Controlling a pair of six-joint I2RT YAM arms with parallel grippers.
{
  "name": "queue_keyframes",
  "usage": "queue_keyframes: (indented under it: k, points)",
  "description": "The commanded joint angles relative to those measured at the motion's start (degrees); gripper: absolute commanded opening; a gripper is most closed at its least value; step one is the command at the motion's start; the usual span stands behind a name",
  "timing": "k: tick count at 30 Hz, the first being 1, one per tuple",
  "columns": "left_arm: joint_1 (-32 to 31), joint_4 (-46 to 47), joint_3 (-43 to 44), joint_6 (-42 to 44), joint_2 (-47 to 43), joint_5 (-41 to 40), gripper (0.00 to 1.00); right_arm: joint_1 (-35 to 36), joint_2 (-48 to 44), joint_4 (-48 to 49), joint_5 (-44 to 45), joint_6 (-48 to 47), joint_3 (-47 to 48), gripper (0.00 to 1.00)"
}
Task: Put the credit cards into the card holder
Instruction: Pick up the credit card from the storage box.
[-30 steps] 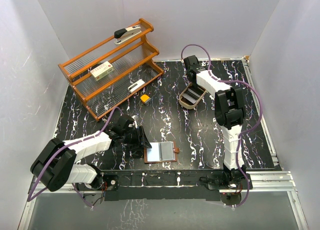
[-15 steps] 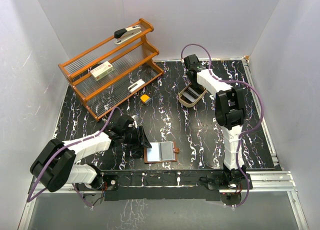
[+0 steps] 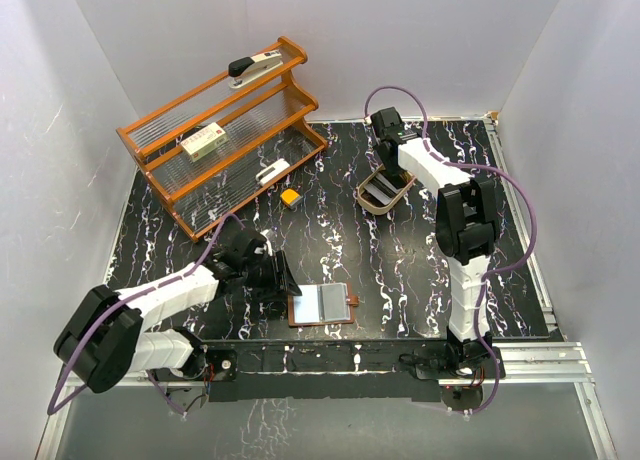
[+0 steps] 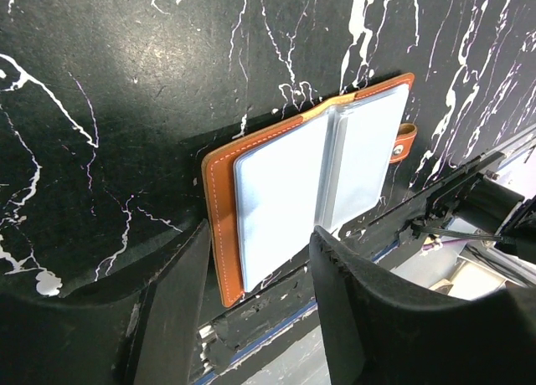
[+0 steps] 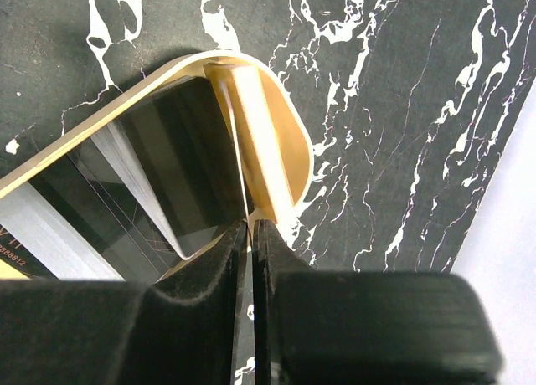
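Note:
The card holder [image 3: 322,305] lies open near the table's front edge, reddish-brown leather with grey pockets [image 4: 285,184]. My left gripper [image 3: 283,280] is open and empty just left of it; in the left wrist view its fingers straddle the holder's near corner [image 4: 260,233]. My right gripper [image 3: 384,166] is over the far end of the tan oval tray [image 3: 368,206]. In the right wrist view it [image 5: 249,224] is shut on a thin credit card [image 5: 237,151], seen edge-on and standing up from the tray [image 5: 285,142]. More pale cards [image 5: 142,192] lie in the tray.
An orange wooden rack [image 3: 225,130] stands at the back left, holding a stapler [image 3: 255,65] and a small box [image 3: 204,140]. A small yellow block [image 3: 290,196] sits in front of it. White walls enclose the table.
My right arm has shifted slightly back and right over the tray. My left arm and the card holder have hardly moved.

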Motion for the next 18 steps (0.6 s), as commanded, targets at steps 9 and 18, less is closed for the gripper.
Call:
queue_keyframes:
  k: [9,18]
  points:
    - [0.14,-3.16,1.42,0.37,-4.37,-0.55,0.50,-0.44,-2.85,0.31,-1.42,-0.21,1.77,0.00]
    - [0.19,-6.19,3.71,2.10,-4.14,-1.91,0.50,-0.41,-5.77,-6.13,-2.23,8.52,3.61,0.00]
